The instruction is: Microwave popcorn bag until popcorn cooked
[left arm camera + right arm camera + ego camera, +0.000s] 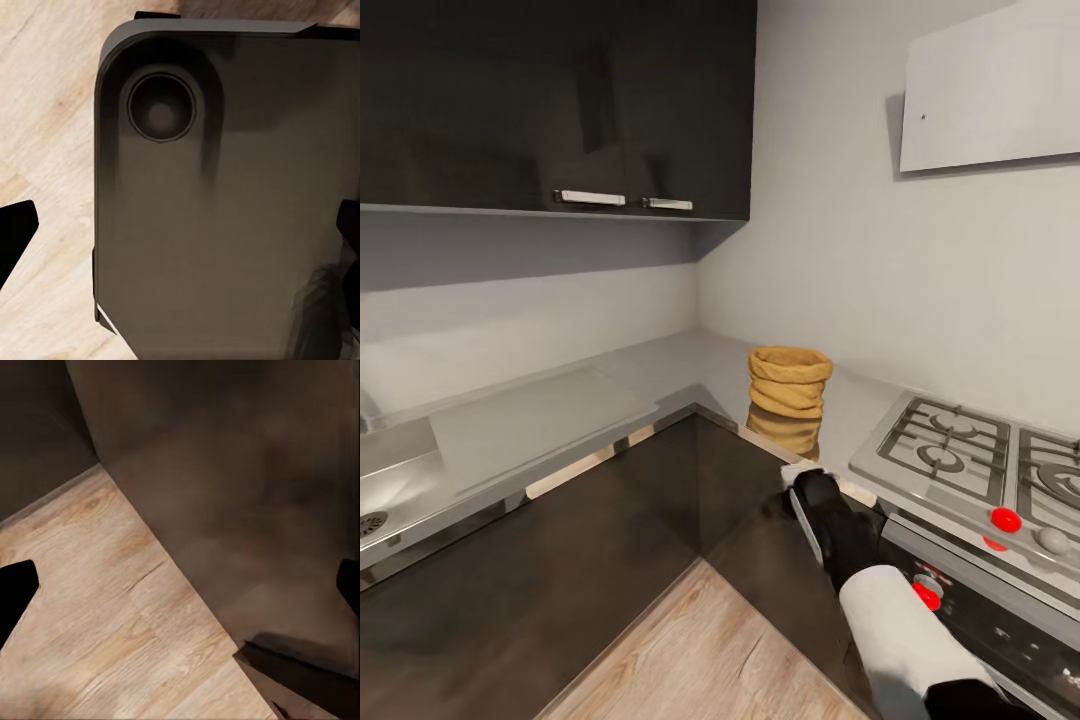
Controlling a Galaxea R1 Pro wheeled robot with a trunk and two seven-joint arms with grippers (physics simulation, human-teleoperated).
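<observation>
Here, the popcorn bag (790, 381) was seen upright on the light grey tabletop (660, 370), in the corner stretch where the two runs met, well in from the front edge. Its reflection was shown on the glossy slab just below it. The steel gas hob (950, 450) w/ grey grates was found to the bag's right, near but apart from it; red knobs (1006, 519) were noted along the hob's front.

The right arm (900, 610) was seen low in the head view, black forearm w/ white sleeve, reaching up toward the tabletop edge below the bag, not touching it. The right pincer (180, 577) was seen in the right wrist view as two dark finger tips at opposite edges, set wide apart, released, w/ nothing between them; wood floor (97, 607) and dark cabinet fronts (247, 472) were seen past it.

The left pincer (180, 225) was likewise shown w/ fingers spread far apart, released, empty, above a dark rounded panel (225, 210) w/ a round knob-like disc (160, 106), over wood floor.

Dark wall cupboards (550, 100) w/ pale handles were seen above the left run, a sink (380, 510) at far left, and a pale hood (995, 90) on the right wall.
</observation>
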